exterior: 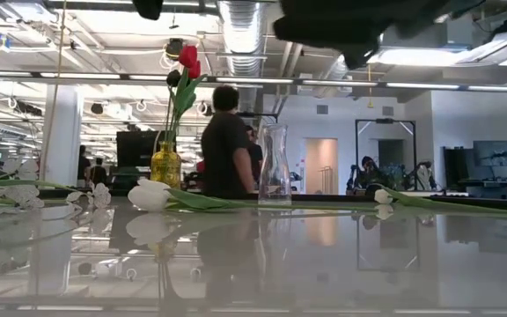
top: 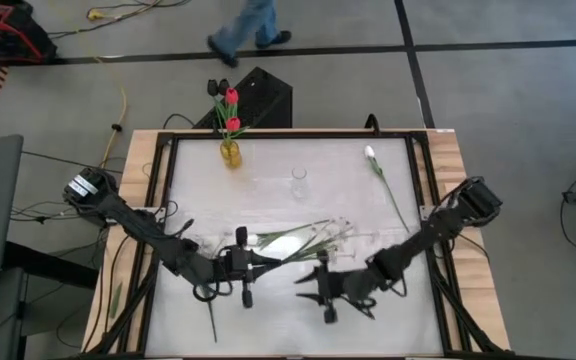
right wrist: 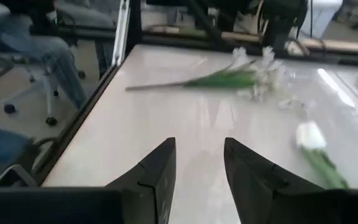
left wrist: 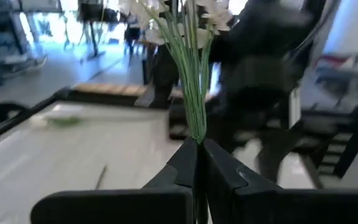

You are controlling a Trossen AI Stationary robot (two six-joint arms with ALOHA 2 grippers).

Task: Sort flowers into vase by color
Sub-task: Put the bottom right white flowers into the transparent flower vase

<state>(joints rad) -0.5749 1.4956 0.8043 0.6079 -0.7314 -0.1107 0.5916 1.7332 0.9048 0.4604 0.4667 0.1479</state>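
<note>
Left gripper (left wrist: 197,163) clamped on green-stemmed white blossom sprig (left wrist: 188,68). Right gripper (right wrist: 199,171) parted, empty, over glossy white counter (right wrist: 185,130).

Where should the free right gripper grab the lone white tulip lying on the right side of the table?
Probably mid-stem. The white tulip lies flat, head toward the far edge, its thin stem running back toward the right gripper, which is open. Come straight down with the fingers straddling the stem crosswise, clear of the soft head. The left gripper is shut on a sprig.
</note>
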